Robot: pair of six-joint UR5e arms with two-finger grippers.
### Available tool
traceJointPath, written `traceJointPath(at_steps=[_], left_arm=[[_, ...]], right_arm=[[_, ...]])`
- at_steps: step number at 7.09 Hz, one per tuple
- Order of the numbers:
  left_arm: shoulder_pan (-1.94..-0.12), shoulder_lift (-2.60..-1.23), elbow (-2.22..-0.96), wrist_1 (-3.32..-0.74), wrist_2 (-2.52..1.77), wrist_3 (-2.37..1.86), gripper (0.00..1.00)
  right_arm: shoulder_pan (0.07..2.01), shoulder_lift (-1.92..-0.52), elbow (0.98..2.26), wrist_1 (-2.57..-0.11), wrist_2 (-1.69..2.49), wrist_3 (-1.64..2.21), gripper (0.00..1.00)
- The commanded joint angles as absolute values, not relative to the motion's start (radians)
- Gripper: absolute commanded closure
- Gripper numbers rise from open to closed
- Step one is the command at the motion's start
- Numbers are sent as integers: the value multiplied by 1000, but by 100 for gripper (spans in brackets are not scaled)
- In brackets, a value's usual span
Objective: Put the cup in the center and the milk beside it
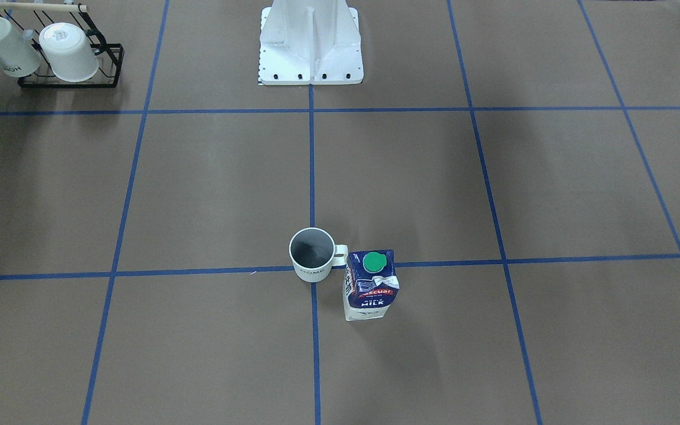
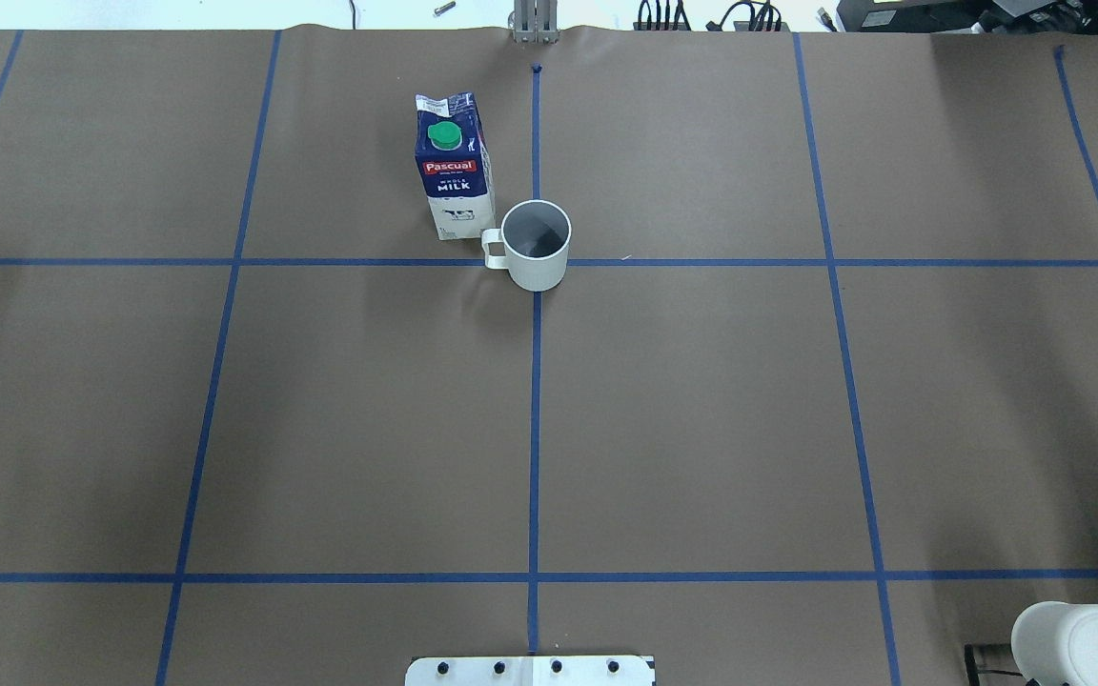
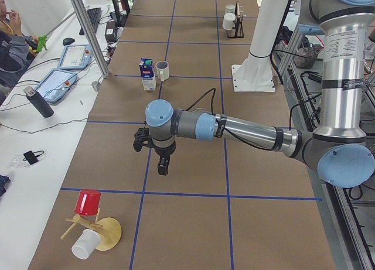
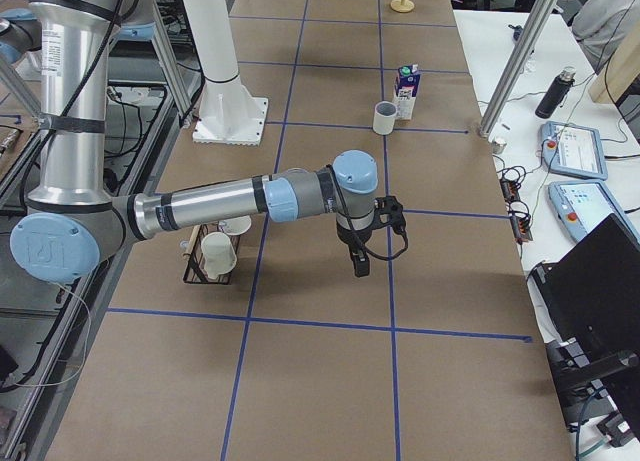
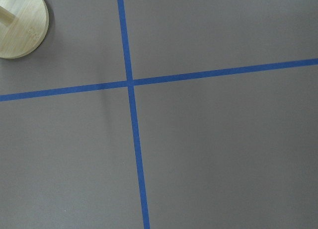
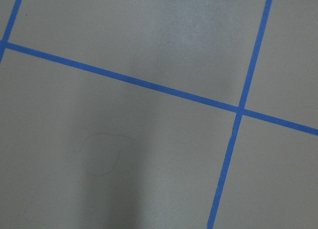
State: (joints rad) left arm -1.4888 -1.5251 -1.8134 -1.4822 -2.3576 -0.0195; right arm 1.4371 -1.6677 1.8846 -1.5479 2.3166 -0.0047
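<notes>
The cup, a white mug with a dark grey inside, stands upright on the middle crossing of two blue tape lines and hides the crossing itself. Its handle points to my left. The milk, a blue and white carton with a green cap, stands upright close by the handle, slightly farther from my base. Both also show in the front view, the cup and the milk. My left gripper and my right gripper hang over bare paper far from both; I cannot tell whether they are open or shut.
A black wire rack with two white mugs stands on my right side near my base. A wooden stand with a red cup and a white cup stands at the left end. The white pedestal is behind the middle.
</notes>
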Motion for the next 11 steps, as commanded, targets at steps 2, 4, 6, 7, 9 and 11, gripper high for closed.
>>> traceJointPath(at_steps=[2,4,6,7,9,11], left_arm=[[-1489,-1522,-1819,-1489,-2358,-20,1],[-1497,-1520,-1874,-1480,-2356,-20,1],[-1496,-1522,-1862,-1479,-2359,-20,1],[-1493,-1525,-1832,-1489,-2361,-20,1],[-1493,-1525,-1825,-1493,-2359,-18,1],[-1493,-1528,-1838,-1493,-2361,-20,1]], right_arm=[[1436,-1660,1876,-1548,2318,-5,0],[1462,-1675,1884,-1552,2321,-6,0],[1460,-1658,1862,-1551,2310,-8,0],[1462,-1652,1879,-1552,2315,-3,0],[1460,-1651,1879,-1551,2307,-3,0],[1460,-1632,1868,-1552,2307,-5,0]])
